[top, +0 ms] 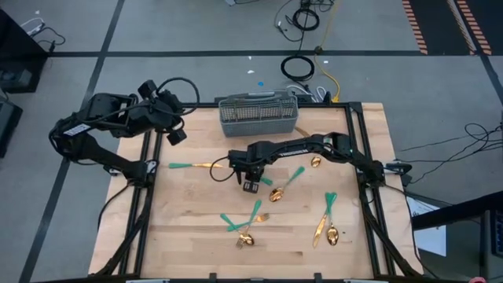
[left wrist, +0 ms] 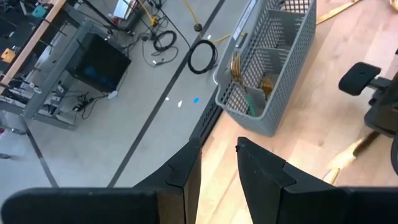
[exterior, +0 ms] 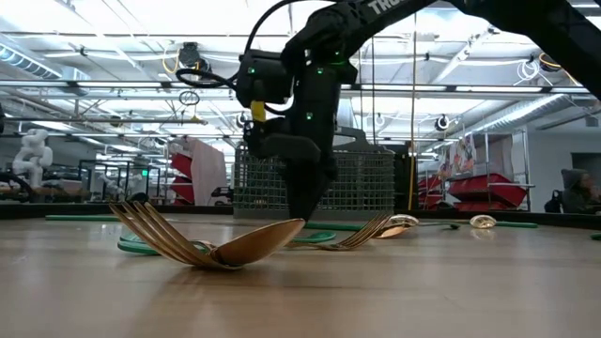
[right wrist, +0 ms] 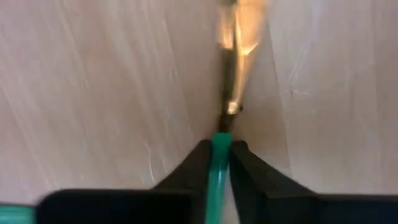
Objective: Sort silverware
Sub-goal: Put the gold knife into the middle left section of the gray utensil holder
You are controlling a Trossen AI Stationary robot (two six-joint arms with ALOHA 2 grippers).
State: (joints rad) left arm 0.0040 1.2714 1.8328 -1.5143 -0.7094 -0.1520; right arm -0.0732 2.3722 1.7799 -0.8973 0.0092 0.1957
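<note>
Gold silverware with teal handles lies scattered on the wooden table: one piece (top: 192,166) at the left, a spoon (top: 287,184) at the middle, a crossed group of three near the front, another pair (top: 326,220) at the right. My right gripper (top: 250,181) points down at the table's middle, shut on a teal-handled piece (right wrist: 233,68) whose gold end is blurred. My left gripper (left wrist: 217,165) hangs open and holds nothing, raised over the table's far left corner (top: 174,134). My right gripper pinches the teal handle (right wrist: 218,142) between its two fingers, close to where the handle meets the gold neck. The fingers come from above, pointing down, one on each side of the handle. The piece lies flat on the table, its gold end reaching out beyond the fingertips.
The grey wire-mesh basket (top: 258,115) stands at the table's far edge, with gold pieces upright in its compartments (left wrist: 239,65). A fork and spoon (exterior: 202,246) lie close in the low view. A small spoon (top: 316,162) lies under the right arm. Bare wood spans the near left.
</note>
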